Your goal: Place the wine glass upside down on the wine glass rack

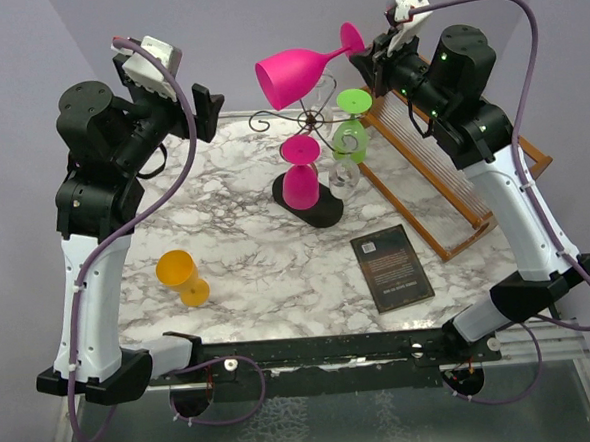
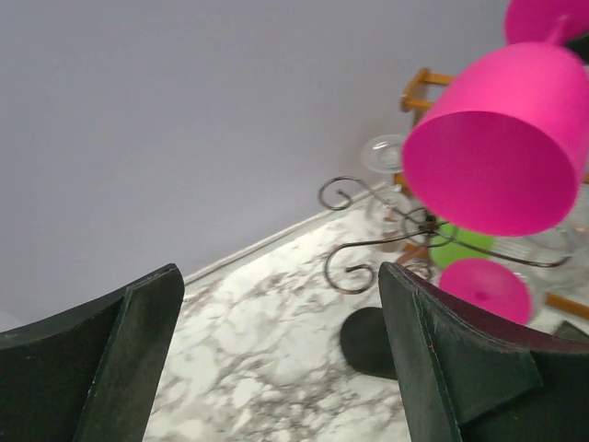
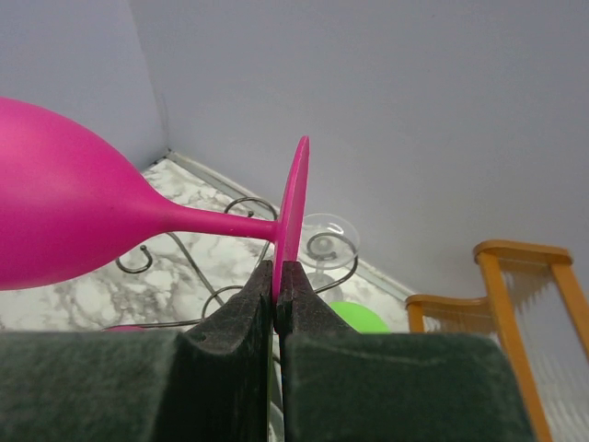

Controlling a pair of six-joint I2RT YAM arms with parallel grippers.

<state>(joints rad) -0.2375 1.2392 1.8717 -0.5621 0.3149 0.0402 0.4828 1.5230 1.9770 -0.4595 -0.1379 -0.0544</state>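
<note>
Though partly offscreen, pink wine glass (image 3: pixel 83 207)

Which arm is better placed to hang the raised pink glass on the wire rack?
Right: the right gripper pinches the raised pink glass by its foot above the wire rack; the left gripper is open and empty.

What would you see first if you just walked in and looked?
A big pink wine glass hangs sideways in the air at the back. Its foot is pinched in the right arm's jaws, just above the wire wine glass rack. A smaller pink glass and a green glass hang upside down on that rack, and an orange glass sits alone at the table's left front.
</note>
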